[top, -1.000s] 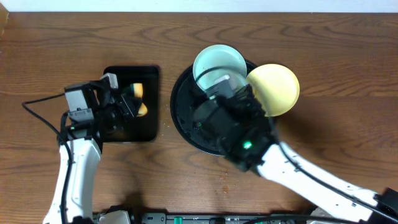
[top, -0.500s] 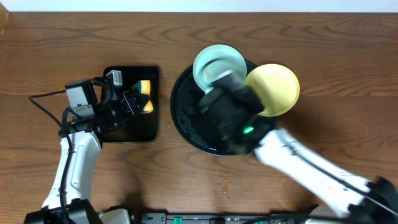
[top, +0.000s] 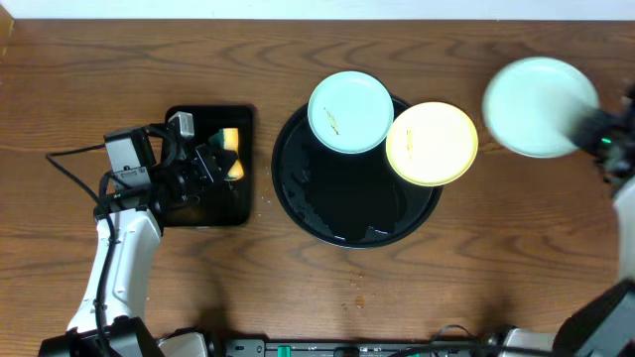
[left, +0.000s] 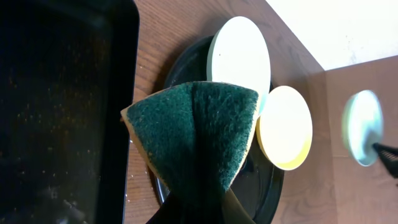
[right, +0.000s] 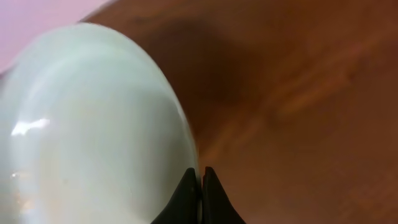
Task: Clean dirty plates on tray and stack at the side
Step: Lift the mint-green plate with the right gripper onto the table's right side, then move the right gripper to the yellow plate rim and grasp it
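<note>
Mint plate [top: 539, 106], rim pinched between the closed right jaws, hangs clear of the round black tray [top: 337, 208], likely for stacking; left jaws clamp a sponge [left: 199, 134] for the two smeared plates [left: 239, 56] beyond them.

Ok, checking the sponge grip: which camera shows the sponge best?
The left wrist view: the sponge shows large, green side out, folded and pinched in the left claw. Overhead shows only a yellow-and-green sliver beside that claw, over the small black tray. The right wrist view misses it.
</note>
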Controlling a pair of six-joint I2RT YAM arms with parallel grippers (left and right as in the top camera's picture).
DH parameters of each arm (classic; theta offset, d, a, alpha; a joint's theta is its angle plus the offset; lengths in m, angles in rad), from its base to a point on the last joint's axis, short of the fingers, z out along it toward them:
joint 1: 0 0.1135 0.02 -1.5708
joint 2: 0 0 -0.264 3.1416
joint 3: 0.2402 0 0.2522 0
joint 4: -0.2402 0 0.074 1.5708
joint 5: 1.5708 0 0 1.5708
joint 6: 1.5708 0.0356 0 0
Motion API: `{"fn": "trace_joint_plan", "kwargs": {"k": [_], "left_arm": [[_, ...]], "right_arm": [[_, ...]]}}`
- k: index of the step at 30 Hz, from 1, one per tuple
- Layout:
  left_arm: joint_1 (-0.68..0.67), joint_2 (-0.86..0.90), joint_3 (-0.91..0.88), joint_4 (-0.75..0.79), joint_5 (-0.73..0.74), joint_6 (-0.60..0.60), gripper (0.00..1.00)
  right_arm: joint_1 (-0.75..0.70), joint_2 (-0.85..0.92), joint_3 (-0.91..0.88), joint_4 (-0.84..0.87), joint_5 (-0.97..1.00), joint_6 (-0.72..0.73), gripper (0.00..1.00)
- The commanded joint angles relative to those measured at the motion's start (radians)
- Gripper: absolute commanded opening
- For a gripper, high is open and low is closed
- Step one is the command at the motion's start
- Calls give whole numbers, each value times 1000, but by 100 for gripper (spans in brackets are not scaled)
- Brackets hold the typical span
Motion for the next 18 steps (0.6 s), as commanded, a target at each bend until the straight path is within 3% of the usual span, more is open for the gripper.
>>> {"fn": "trace_joint_plan", "kwargs": {"k": [1,6,7,12,18], "left_arm": [[4,0,29,0,-3,3,8],[4,0,29,0,-9,7,8],[4,0,29,-1,-26,6,8],[4,0,29,0,-65,37,8],[4,0,29,-20,-213,71,8]], "right_arm": [[-104,127,6,61,-122,32,1],[-131,289,6,156,-122,-14,11],[-131,309,6,167,-122,-16,20],[-130,309,23,155,-204,-32,40],[-70,274,212,-148,-251,-131,45]]}}
